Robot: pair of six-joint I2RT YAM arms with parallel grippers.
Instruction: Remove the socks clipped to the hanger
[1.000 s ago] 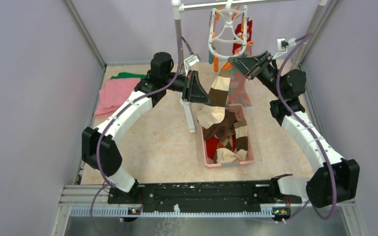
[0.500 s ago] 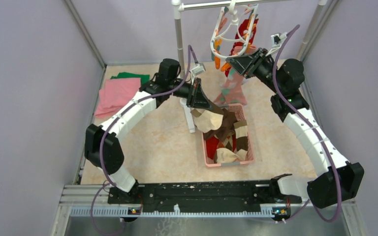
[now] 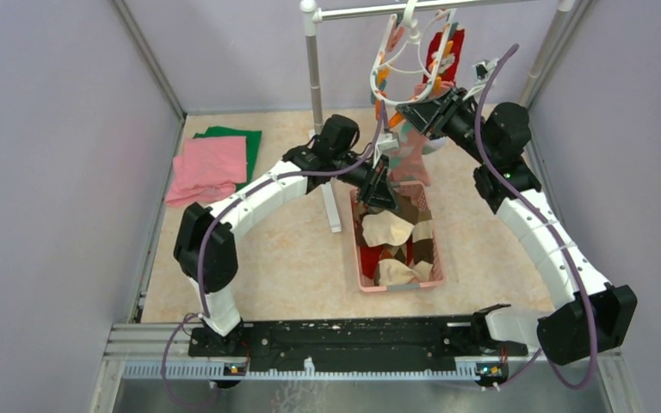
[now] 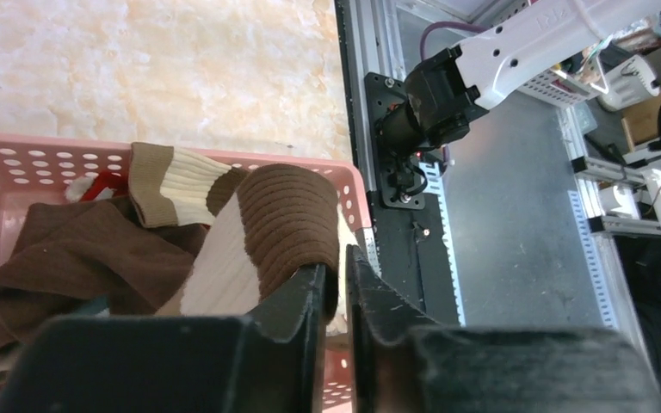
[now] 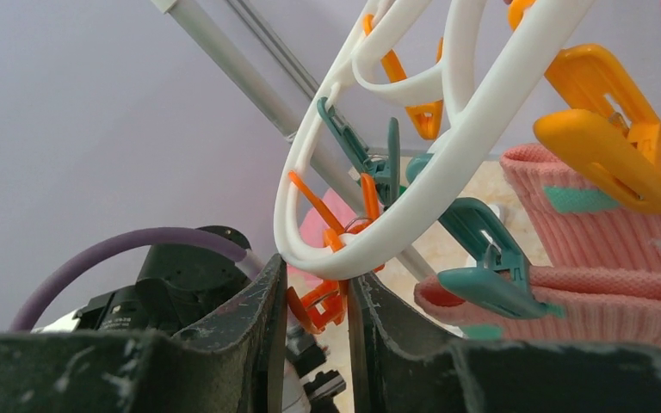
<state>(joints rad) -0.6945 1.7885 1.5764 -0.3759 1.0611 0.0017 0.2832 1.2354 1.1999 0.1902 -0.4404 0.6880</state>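
Observation:
The white hanger [image 3: 393,43] hangs tilted from the rail, with a red sock [image 3: 440,45] and a pink sock [image 3: 411,159] clipped to it. My right gripper [image 3: 412,112] is at the ring's lower edge, shut on an orange peg [image 5: 337,303] under the white frame [image 5: 482,112]. A teal peg [image 5: 486,268] and the pink sock [image 5: 620,258] are just to its right. My left gripper [image 3: 379,187] is over the pink basket [image 3: 360,277] and just opening to let go of a brown and cream striped sock [image 4: 288,219], which trails down into the basket [image 4: 43,148].
The basket holds several socks. The metal rail stand [image 3: 314,77] has a post and a white foot just left of the basket. Folded pink [image 3: 211,165] and green [image 3: 243,136] cloths lie at the far left. Purple walls close in both sides.
My left arm swung right and down from beside the hanger to over the basket, carrying the striped sock with it. The hanger tipped right. The right gripper stayed at the hanger.

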